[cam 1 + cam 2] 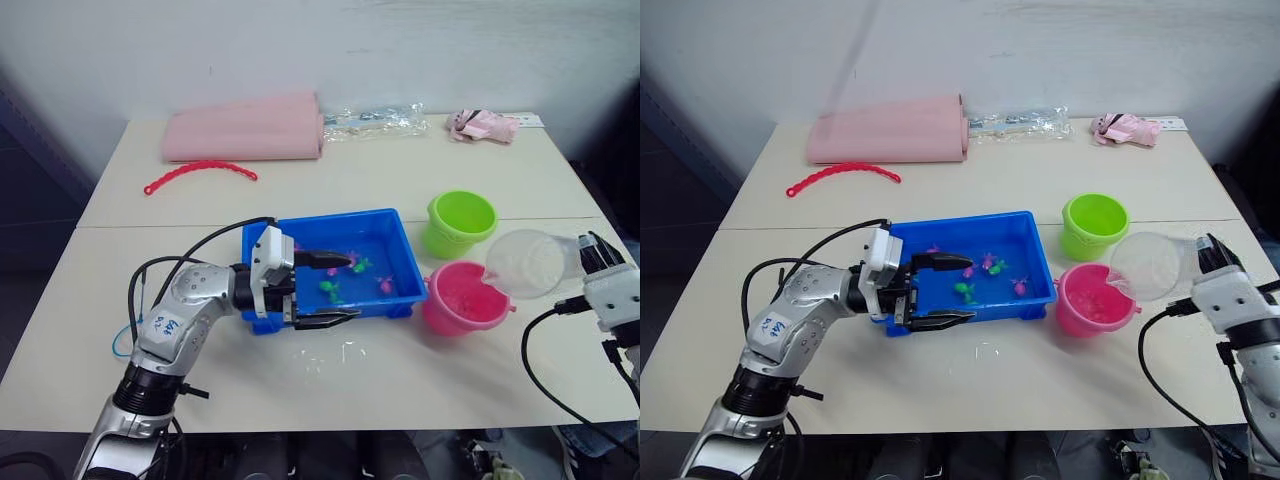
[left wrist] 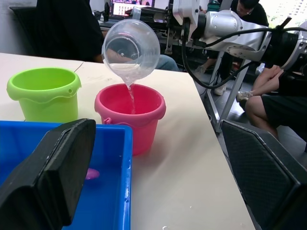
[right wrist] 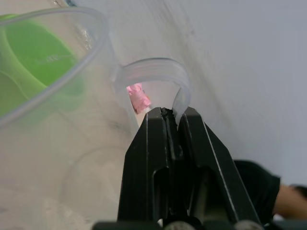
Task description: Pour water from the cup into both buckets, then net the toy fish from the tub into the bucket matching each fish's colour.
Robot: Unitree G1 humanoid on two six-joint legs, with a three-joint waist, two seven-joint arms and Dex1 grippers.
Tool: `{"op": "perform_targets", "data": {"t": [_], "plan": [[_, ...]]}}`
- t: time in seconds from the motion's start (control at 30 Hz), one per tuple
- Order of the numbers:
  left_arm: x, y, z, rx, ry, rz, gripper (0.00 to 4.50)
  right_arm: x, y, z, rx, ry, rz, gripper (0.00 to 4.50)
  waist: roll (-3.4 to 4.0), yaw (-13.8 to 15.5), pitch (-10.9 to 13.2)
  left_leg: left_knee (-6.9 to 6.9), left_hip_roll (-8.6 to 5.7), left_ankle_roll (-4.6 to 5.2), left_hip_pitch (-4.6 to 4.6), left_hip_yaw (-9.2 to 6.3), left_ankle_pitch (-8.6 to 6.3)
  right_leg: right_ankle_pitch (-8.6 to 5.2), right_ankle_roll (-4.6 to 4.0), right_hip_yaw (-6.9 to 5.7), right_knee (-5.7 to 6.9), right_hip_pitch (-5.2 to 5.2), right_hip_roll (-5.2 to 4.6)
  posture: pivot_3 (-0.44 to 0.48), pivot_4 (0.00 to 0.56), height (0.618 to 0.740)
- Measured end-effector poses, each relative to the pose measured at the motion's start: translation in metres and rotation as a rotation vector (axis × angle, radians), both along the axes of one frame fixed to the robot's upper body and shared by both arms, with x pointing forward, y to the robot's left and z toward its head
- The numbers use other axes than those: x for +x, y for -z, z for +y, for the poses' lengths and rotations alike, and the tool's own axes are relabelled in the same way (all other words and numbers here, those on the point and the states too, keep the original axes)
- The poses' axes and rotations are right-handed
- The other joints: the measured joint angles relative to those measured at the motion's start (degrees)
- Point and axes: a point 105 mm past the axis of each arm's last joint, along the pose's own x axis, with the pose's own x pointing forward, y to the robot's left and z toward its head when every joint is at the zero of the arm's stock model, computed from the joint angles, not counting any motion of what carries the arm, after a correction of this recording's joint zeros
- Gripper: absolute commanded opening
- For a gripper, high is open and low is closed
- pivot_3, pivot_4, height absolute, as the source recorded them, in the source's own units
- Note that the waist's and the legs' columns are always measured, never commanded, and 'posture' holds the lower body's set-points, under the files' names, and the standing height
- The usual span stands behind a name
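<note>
The cup (image 1: 530,264) is held tipped over the pink bucket (image 1: 462,299) by the right end effector (image 3: 171,113), clamped on its handle, while the left end effector (image 1: 338,290) is spread wide.

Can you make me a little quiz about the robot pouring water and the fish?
1. Which bucket is water falling into from the cup?
A. the pink bucket
B. the green bucket
C. the tub
2. True or false: the right gripper is clamped on the cup's handle.
3. Fill in: the left gripper, fingers apart, sits at the tub's ____ edge as the robot sees it.

Key: 1 A; 2 true; 3 left.
</note>
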Motion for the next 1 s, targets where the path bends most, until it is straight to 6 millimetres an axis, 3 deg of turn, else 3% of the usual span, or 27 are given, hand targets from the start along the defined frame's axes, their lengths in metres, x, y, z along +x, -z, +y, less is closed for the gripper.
{"op": "perform_targets", "data": {"t": [0.17,0.3,0.43,0.53,0.63,0.77,0.9,1.0], "plan": [[0.005,-0.003,0.008,-0.012,-0.042,0.01,4.5,-0.004,-0.008,-0.023,0.217,0.046,-0.012,0.03,0.0,0.0,0.0,0.03,0.0,0.03,-0.01,-0.04,-0.02,0.0,0.0,-0.01,0.01,0.03,-0.03,0.0,0.15,0.74],[0.016,-0.008,0.014,-0.06,-0.14,0.084,4.5,0.004,-0.02,-0.029,0.326,0.05,-0.022,0.03,0.0,-0.2,0.0,0.08,0.01,0.04,-0.01,-0.06,-0.02,0.0,0.0,0.0,0.06,0.02,-0.03,0.0,0.15,0.74],[0.027,-0.016,0.016,-0.087,-0.212,0.091,4.5,0.022,-0.034,-0.031,0.388,0.065,-0.029,0.03,0.0,-0.1,0.0,0.23,0.01,0.04,-0.06,-0.08,-0.02,0.0,0.0,-0.03,0.12,0.01,-0.02,0.0,0.15,0.74],[0.037,-0.034,0.019,-0.126,-0.268,0.045,4.5,0.046,-0.044,-0.036,0.421,0.105,-0.052,0.03,0.0,-0.1,0.0,0.36,0.0,0.09,-0.11,-0.06,-0.06,0.02,0.02,-0.02,0.15,0.0,-0.03,0.0,0.15,0.74],[0.044,-0.042,0.02,-0.129,-0.294,0.01,4.5,0.061,-0.044,-0.038,0.394,0.138,-0.041,0.03,0.0,0.1,0.0,0.35,-0.01,0.1,-0.15,-0.06,-0.06,0.02,0.02,-0.04,0.11,-0.02,-0.03,0.0,0.15,0.74],[0.058,-0.041,0.026,-0.105,-0.356,-0.02,4.5,0.085,-0.039,-0.034,0.232,0.164,0.007,0.03,-0.01,0.0,0.0,0.36,-0.03,0.1,-0.32,0.09,-0.06,0.03,0.06,-0.16,0.12,-0.25,-0.01,0.0,0.15,0.74],[0.061,-0.037,0.022,-0.081,-0.348,-0.031,4.5,0.098,-0.035,-0.03,0.124,0.171,0.02,0.03,-0.02,-0.1,0.0,0.35,-0.03,0.1,-0.35,0.26,-0.06,0.05,0.08,-0.2,0.19,-0.41,-0.02,0.0,0.15,0.74],[0.061,-0.035,0.02,-0.078,-0.346,-0.037,4.5,0.104,-0.044,-0.03,0.025,0.181,-0.005,0.03,-0.03,-0.1,0.0,0.39,-0.02,0.1,-0.39,0.33,-0.06,0.05,0.08,-0.13,0.31,-0.53,-0.02,0.0,0.15,0.74]]}}
